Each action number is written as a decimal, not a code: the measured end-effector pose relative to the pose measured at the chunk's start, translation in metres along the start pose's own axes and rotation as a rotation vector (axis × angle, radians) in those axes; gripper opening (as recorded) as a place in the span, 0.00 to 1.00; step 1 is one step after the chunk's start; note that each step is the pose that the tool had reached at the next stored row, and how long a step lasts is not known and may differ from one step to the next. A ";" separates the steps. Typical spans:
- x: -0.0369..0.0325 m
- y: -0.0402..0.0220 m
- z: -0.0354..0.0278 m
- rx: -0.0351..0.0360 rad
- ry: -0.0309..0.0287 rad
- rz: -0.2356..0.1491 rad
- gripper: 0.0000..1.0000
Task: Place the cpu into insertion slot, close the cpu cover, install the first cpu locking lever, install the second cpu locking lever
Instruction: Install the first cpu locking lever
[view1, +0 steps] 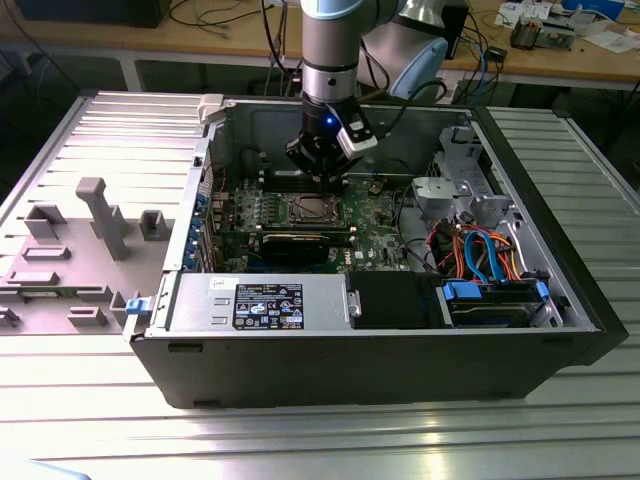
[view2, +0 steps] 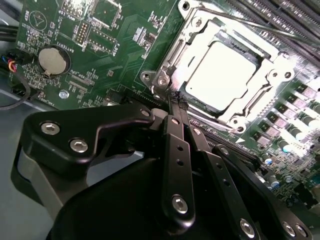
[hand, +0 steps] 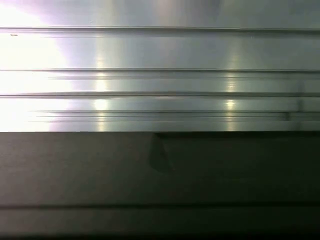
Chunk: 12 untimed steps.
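While the arm reaches down into the open computer case (view1: 400, 340), these points show:

Hidden: in the exterior view the end effector (view1: 322, 172) blocks the far edge of the insertion slot (view1: 312, 209); the first wrist view gives just ribbed metal surface (hand: 160, 60) above a dark band, nothing of the socket.

End effector: in the second wrist view the black fingers (view2: 176, 150) run together to a narrow tip (view2: 176, 102), closed with nothing between them; the tip sits at the corner of the socket frame, and whether it touches the metal there I cannot tell.

Cpu: the cpu (view2: 220, 75) lies flat in the insertion slot (view2: 165, 75), its pale metal top facing up, edges square with the socket.

Cpu cover: the cpu cover (view2: 270, 70) lies down around the chip, framing its top.

Motherboard: green board (view2: 120, 30) surrounds the socket, with a round coin battery (view2: 54, 59) well apart from it.

Levers: a thin bright rod (view2: 240, 22) runs along the far side of the socket; its latched state is hard to make out.
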<state>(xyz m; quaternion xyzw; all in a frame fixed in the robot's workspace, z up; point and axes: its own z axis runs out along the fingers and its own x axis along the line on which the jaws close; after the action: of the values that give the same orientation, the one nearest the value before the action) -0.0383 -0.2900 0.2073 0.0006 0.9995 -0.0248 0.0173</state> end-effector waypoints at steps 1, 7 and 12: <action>0.0000 -0.0001 0.0001 0.0065 -0.0001 0.000 0.11; 0.0000 -0.0022 0.0001 0.0311 0.0001 -0.001 0.11; 0.0000 -0.0023 0.0002 0.0309 -0.0002 -0.001 0.11</action>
<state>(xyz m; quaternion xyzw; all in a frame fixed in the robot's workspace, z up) -0.0383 -0.2923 0.2071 0.0003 0.9990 -0.0403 0.0174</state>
